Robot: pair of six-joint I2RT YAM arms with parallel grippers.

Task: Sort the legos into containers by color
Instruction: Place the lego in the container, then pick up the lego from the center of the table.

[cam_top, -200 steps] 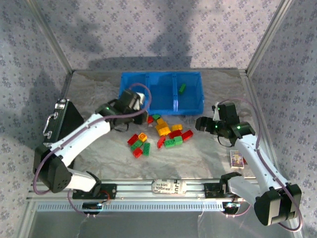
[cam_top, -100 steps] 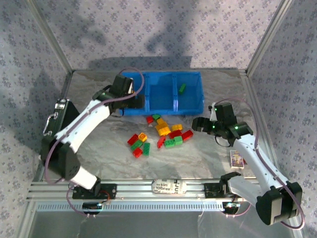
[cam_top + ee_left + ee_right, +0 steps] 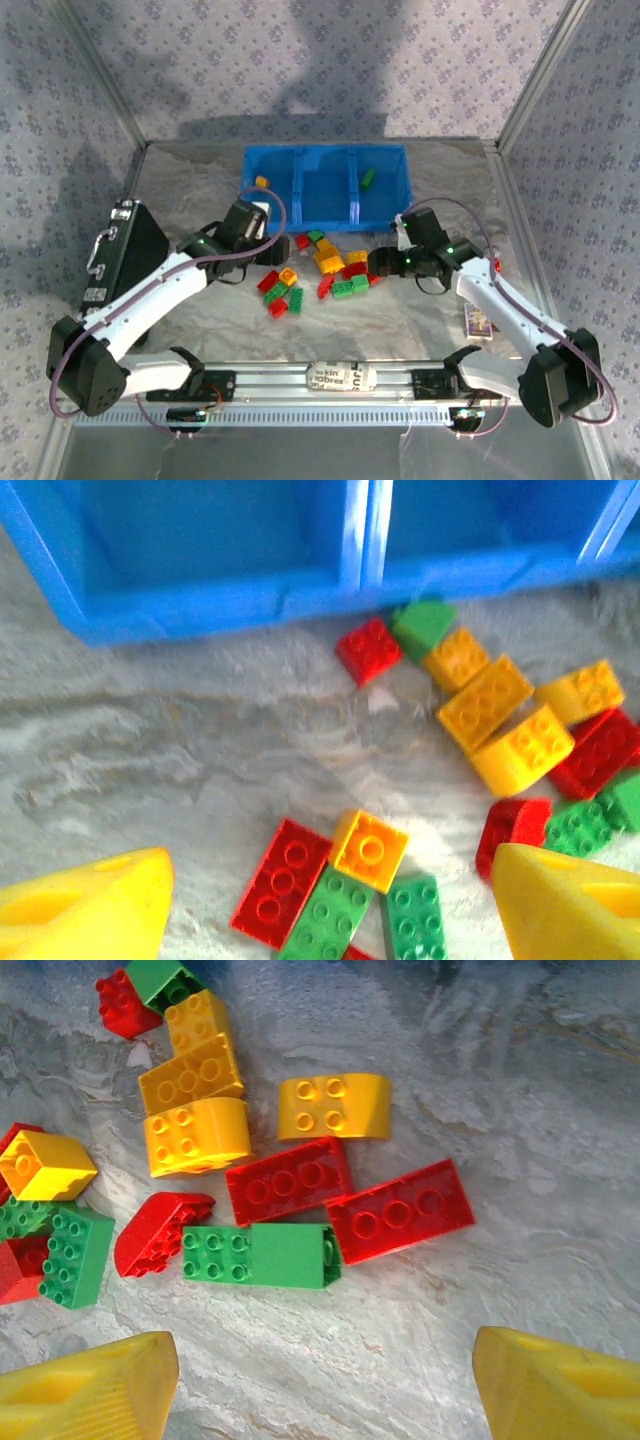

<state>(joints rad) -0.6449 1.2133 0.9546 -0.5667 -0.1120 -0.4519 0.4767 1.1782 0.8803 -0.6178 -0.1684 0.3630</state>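
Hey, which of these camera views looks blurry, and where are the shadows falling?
Left wrist view: soft throughout, the blue bin smeared and the yellow fingers out of focus. Right wrist view: sharper, studs on the legos crisp. Top external view: broad soft shadows across the patterned back wall.

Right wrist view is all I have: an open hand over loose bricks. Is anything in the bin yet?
Observer: Yes. A green brick lies in the right compartment of the bin.
Operator: Anything else sorted?
Observer: A yellow brick lies in the left compartment.
Operator: And the left hand?
Observer: The left hand is open and holds nothing, above the unsorted bricks.
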